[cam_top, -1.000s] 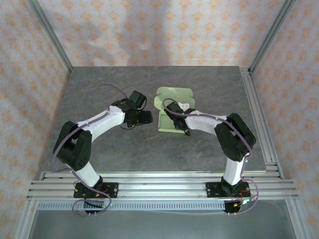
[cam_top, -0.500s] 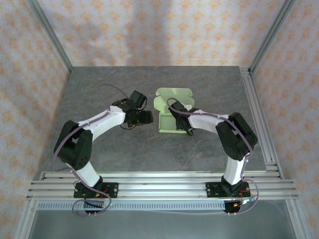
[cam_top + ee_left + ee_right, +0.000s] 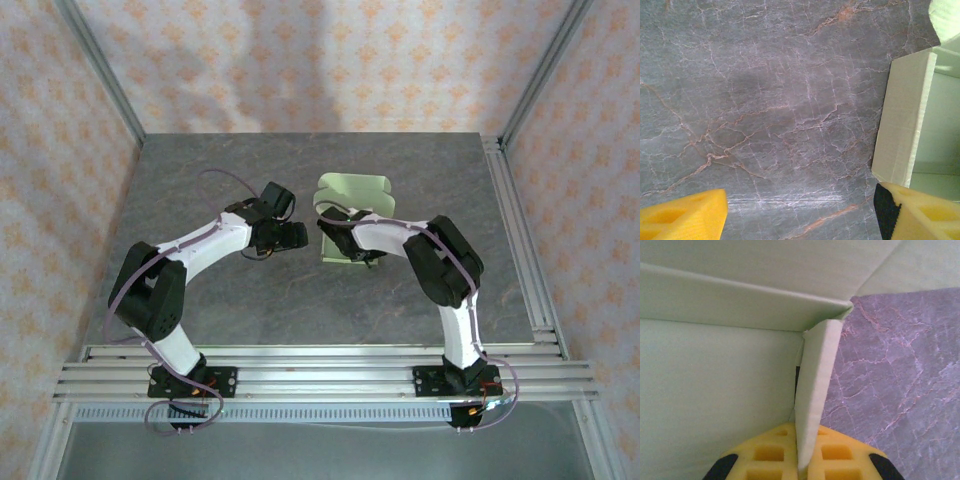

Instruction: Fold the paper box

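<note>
The paper box (image 3: 352, 189) is pale yellow-green card, partly folded with raised walls, in the middle of the table. My right gripper (image 3: 330, 226) reaches over it from the right. In the right wrist view its yellow fingers (image 3: 767, 460) are shut on the upright side wall of the paper box (image 3: 815, 390), with the box floor to the left. My left gripper (image 3: 297, 236) hovers just left of the box. In the left wrist view it (image 3: 800, 215) stands open over bare table, its right finger (image 3: 920, 212) close to the corner of the paper box (image 3: 902, 115).
The dark marbled table (image 3: 230, 290) runs to a metal rail (image 3: 515, 230) on the right and patterned walls behind. Both arm bases sit on the aluminium frame (image 3: 320, 370) at the near edge.
My right gripper has closed on the box's side wall and the right arm's elbow has swung left and forward. The box's far flap now stands more upright. The left arm has not moved.
</note>
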Motion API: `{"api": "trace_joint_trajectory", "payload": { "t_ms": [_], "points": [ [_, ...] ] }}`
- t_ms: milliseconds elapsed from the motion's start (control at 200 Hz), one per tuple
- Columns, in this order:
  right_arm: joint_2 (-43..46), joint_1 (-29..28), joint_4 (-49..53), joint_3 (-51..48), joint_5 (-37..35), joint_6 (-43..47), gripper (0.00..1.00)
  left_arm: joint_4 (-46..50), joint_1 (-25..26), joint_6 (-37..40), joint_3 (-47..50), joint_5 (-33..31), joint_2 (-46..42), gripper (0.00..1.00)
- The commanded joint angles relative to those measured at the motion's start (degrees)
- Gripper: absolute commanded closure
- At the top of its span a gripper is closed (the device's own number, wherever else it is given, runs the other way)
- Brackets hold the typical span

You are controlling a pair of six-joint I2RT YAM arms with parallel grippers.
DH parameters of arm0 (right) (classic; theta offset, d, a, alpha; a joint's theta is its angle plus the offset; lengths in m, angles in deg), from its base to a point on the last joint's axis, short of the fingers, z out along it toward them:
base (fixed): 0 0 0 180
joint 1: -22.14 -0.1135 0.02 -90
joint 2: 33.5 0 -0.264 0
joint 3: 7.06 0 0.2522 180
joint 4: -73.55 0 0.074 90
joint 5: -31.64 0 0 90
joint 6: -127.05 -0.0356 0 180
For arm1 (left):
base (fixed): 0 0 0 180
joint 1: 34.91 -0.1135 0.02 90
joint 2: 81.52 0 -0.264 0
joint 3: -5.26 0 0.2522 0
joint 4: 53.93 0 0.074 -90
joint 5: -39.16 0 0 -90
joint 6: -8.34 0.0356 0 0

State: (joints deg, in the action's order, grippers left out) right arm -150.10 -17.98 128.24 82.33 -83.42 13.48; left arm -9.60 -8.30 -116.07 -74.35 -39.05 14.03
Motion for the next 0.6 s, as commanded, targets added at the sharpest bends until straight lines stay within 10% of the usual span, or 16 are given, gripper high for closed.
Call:
{"api": "trace_joint_trajectory", "payload": {
  "t_ms": [0,596],
  "points": [
    [-2.5,0.1,4.7,-2.6,0.3,-1.4,1.0,-0.1,-0.4,1.1,0.3,-0.5,0.2,0.22],
    [16.9,1.7,-11.3,-9.9,9.1,3.6,0.59,-1.0,-0.4,1.2,0.0,0.7,0.3,0.22]
  ]
}}
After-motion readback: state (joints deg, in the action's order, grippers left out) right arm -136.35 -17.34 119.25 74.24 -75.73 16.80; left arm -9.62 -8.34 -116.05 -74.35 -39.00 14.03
